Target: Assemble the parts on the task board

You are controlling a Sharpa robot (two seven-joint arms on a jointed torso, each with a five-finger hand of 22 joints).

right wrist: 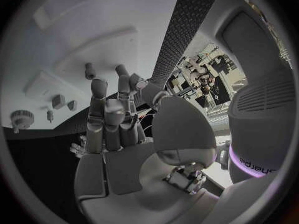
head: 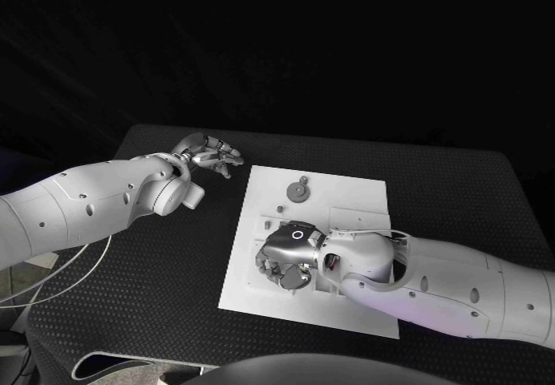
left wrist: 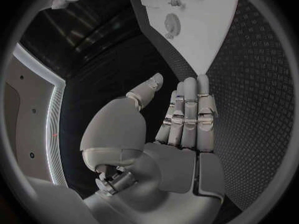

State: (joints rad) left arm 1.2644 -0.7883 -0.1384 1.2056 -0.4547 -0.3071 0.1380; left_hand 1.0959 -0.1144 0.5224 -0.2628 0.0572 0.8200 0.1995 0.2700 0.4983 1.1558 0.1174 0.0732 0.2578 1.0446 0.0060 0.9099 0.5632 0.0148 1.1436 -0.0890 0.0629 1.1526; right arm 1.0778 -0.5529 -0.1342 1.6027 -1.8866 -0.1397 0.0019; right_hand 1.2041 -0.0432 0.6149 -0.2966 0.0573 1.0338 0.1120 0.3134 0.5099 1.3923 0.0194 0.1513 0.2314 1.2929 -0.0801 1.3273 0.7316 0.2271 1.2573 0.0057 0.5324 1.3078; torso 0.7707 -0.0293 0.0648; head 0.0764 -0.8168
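The left hand (head: 208,152) hovers over the black counter (head: 151,273) just off the far left corner of the white board (head: 347,192), its fingers (left wrist: 190,109) released, held straight and close together, grasping nothing. To its right, a round grey gear (head: 300,191) stands on the far part of the board, free of both hands; the left wrist view shows the same gear (left wrist: 171,22) beyond the fingertips. Small pegs (head: 281,211) sit just nearer than the gear, too small to make out in detail. Farther right and nearer, the right hand (head: 289,253) hovers over the middle of the board, covering whatever parts lie beneath it. Its fingers (right wrist: 109,114) curl inward, and a small grey piece seems to sit among them, but whether they grasp it cannot be told. The right wrist view picks out the gear (right wrist: 20,118), a short upright peg (right wrist: 90,70) and small blocks (right wrist: 58,102) on the board (right wrist: 81,25) beyond the fingertips. The counter's textured mat runs under the board on all sides; the room behind lies in darkness.
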